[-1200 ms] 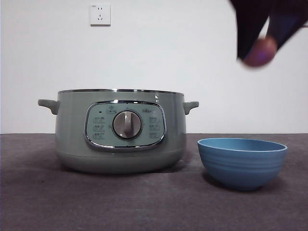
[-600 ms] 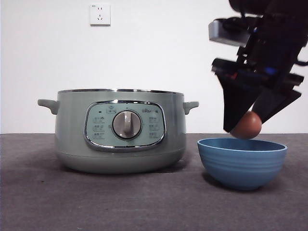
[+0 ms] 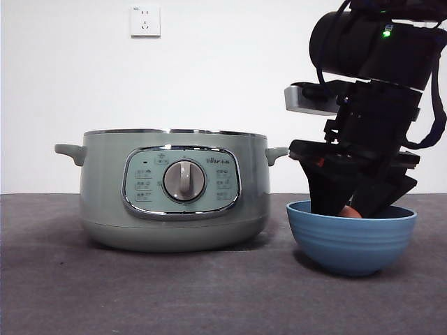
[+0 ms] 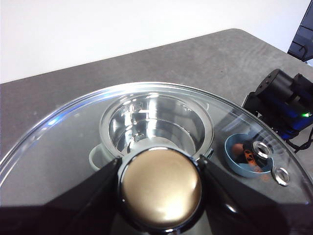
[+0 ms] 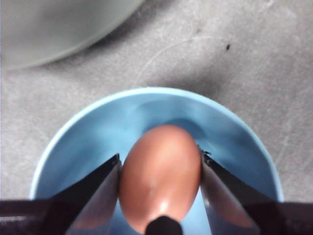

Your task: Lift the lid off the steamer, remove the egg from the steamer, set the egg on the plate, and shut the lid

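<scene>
The pale green steamer stands open at the left, its steel inside showing through the glass in the left wrist view. My left gripper is shut on the knob of the clear glass lid and holds it high above the steamer, out of the front view. My right gripper reaches down into the blue plate and is shut on the brown egg. The egg sits low inside the plate's rim. I cannot tell whether the egg touches the bottom.
The plate stands just right of the steamer on the dark grey table. A white wall socket is on the wall behind. The right arm's body looms over the plate. The table's far corner shows in the left wrist view.
My right gripper has come down from the top right corner with the egg, first to just above the plate's rim, now into the plate. Steamer and plate have not moved.
</scene>
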